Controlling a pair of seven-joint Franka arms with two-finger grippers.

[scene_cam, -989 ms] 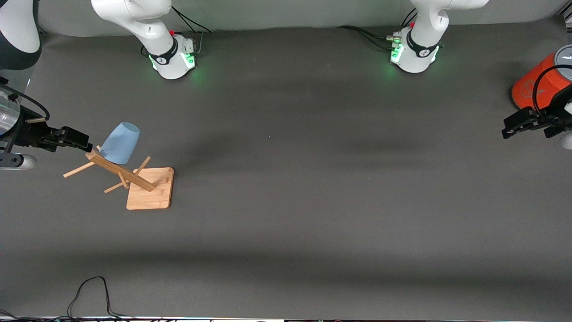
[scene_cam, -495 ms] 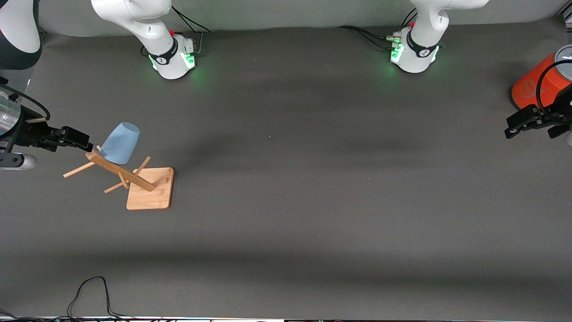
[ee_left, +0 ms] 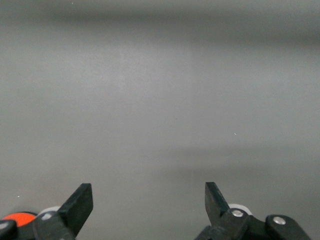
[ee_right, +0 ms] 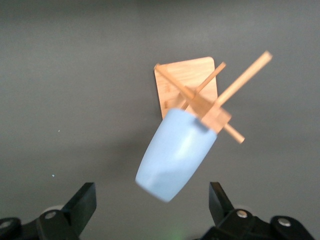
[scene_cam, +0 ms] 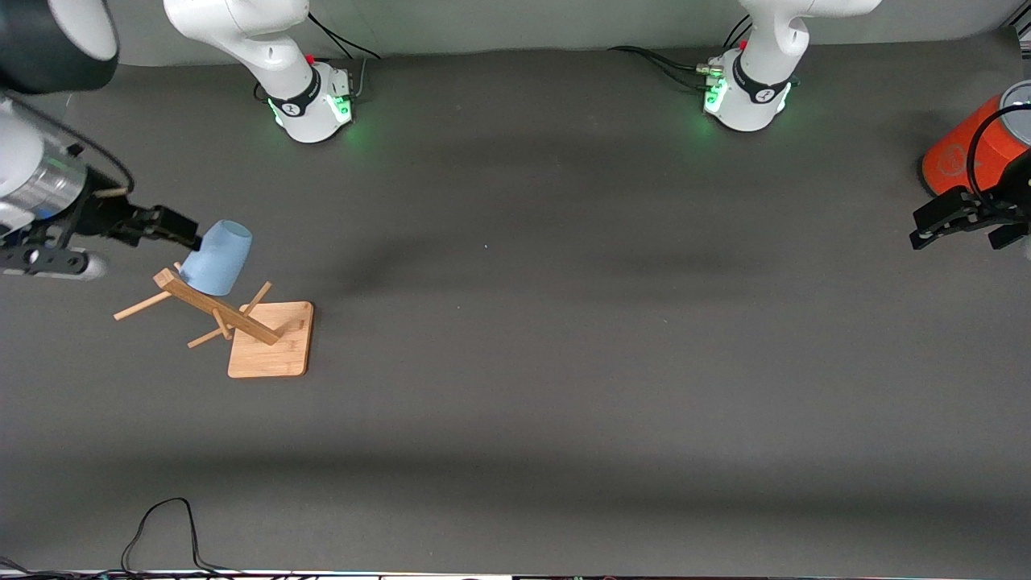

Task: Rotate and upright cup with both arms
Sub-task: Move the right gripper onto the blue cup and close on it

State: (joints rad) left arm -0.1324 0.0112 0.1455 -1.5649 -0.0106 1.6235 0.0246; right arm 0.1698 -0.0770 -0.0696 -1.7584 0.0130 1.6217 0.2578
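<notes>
The light-blue cup point(scene_cam: 217, 258) hangs mouth-down and tilted on a peg of a wooden rack point(scene_cam: 216, 309), toward the right arm's end of the table. My right gripper point(scene_cam: 185, 230) is open well above the cup, its fingertips higher than the cup and apart from it. In the right wrist view the cup point(ee_right: 175, 152) points its closed base toward the gap of the right gripper point(ee_right: 151, 206), with nothing between the fingers. My left gripper point(scene_cam: 926, 228) waits open over the left arm's end of the table; its view shows the left gripper point(ee_left: 147, 192) over bare mat.
The rack stands on a square wooden base point(scene_cam: 274, 345) with several pegs sticking out. An orange cylinder point(scene_cam: 962, 149) with a grey top stands by the left gripper. A black cable point(scene_cam: 161, 515) lies near the table's front edge.
My right gripper has moved in toward the cup, still well above it. The left gripper has hardly moved.
</notes>
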